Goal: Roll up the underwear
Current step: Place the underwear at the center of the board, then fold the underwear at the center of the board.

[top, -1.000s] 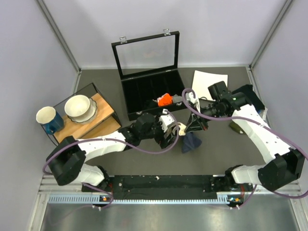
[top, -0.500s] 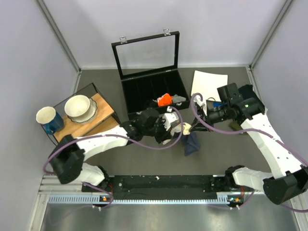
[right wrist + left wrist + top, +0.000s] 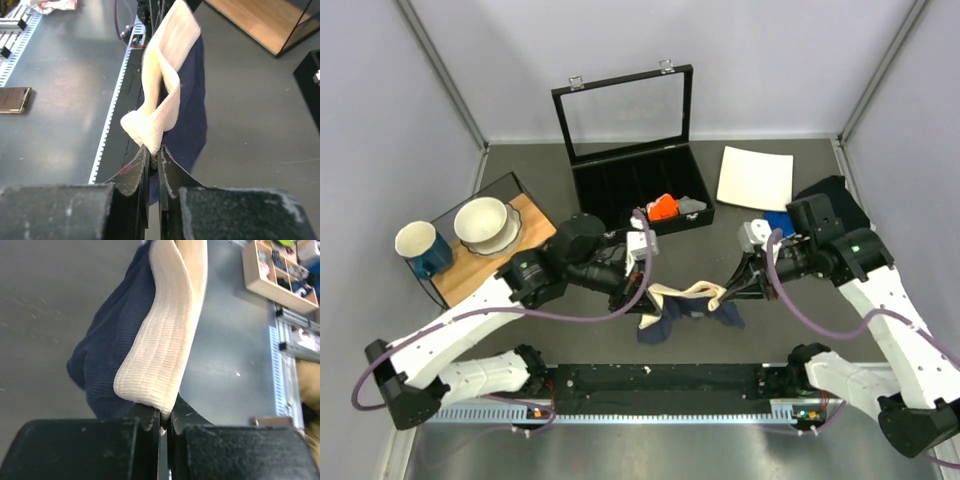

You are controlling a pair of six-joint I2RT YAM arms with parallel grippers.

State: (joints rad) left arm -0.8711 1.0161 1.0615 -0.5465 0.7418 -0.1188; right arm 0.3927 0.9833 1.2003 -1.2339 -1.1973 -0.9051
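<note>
The underwear, navy-blue with a pale beige waistband, hangs stretched between my two grippers just above the table's front middle. My left gripper is shut on the waistband's left end. In the left wrist view the ribbed band rises from the closed tips, with navy cloth beside it. My right gripper is shut on the band's right end. In the right wrist view the twisted band leaves the pinched tips, navy fabric hanging behind it.
A black case with its glass lid raised stands behind, holding an orange cloth and a grey cloth. A white sheet lies at the back right. At the left, a wooden tray carries a bowl next to a mug.
My left gripper has closed on the waistband. Both arms have drawn apart, left going left and right going right, so the bunched underwear is now spread between them.
</note>
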